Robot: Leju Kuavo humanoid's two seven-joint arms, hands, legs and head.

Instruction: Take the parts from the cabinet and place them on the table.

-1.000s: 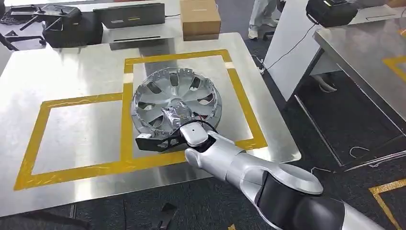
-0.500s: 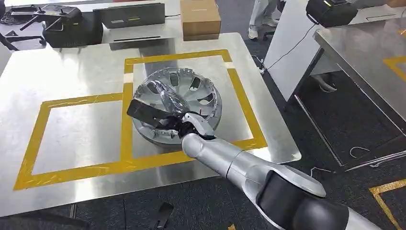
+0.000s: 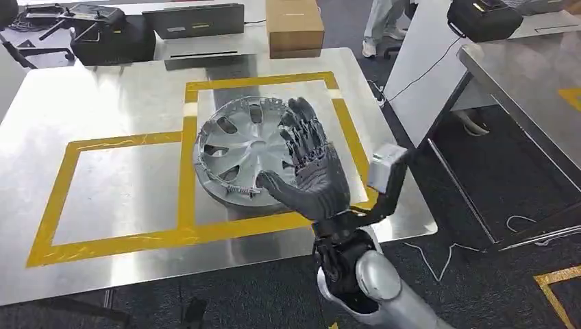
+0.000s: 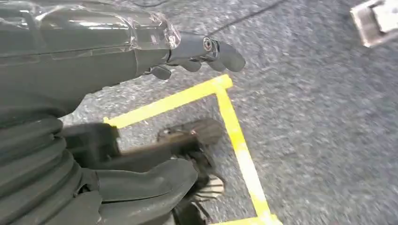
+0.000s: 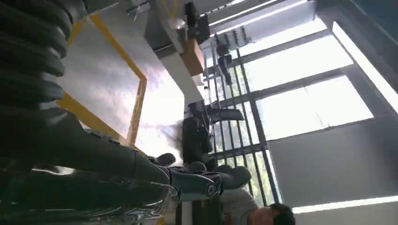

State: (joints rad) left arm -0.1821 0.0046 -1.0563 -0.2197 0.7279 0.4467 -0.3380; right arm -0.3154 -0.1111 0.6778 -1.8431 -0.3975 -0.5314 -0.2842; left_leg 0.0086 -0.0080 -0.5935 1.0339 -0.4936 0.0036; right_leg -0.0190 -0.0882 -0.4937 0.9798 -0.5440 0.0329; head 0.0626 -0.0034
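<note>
head view: my right hand (image 3: 312, 168) is raised above the steel table (image 3: 103, 103), fingers pointing up, close together and holding nothing. the silver plastic hubcap with curved spokes (image 3: 240, 147) lies flat on the table inside the yellow tape square (image 3: 260, 81), apart from my hand. left wrist view: my left hand (image 4: 197, 49) hangs over grey carpet floor (image 4: 319, 117), fingers extended and empty.

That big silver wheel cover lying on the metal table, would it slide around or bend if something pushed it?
Probably it would slide easily: the wheel cover lies flat on a smooth, shiny metal table. It looks thin, with open slots between the spokes, so it is likely light and may flex a little at the rim. Lying flat, it seems unlikely to roll or tip.
</note>
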